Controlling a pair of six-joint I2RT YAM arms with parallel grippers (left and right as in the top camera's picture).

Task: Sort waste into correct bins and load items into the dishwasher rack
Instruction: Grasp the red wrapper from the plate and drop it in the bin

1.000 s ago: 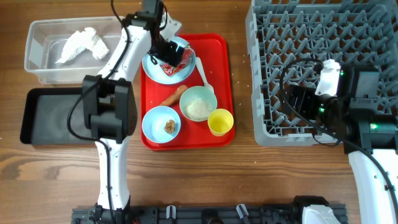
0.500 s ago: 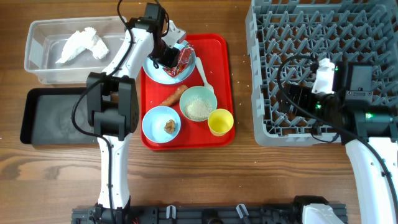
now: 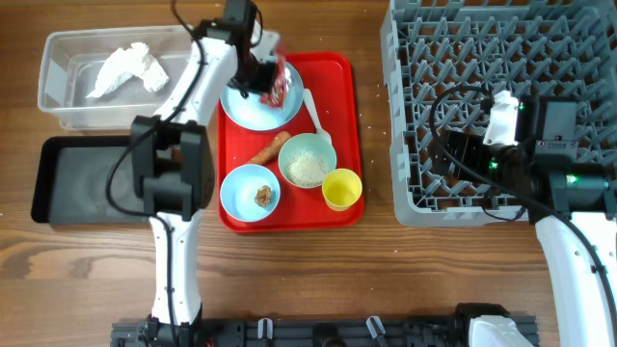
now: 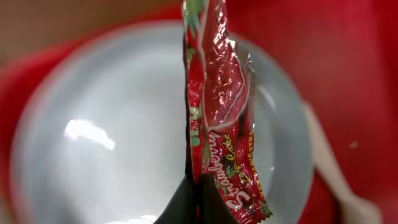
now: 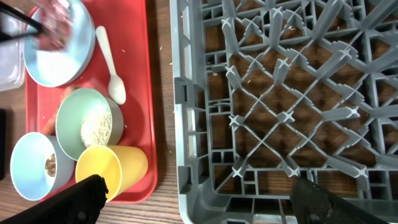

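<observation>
The left fingers (image 4: 181, 208) pinch the red wrapper (image 4: 219, 118), seemingly clear of the light blue plate (image 4: 106, 168); the right fingers (image 5: 87, 198) gape over the dishwasher rack (image 5: 280, 112).

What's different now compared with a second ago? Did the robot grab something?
The left gripper closed on the red wrapper and lifted it upright over the blue plate. The right gripper shifted slightly over the grey rack and is still open. The yellow cup, spoon and tissue stayed put.
</observation>
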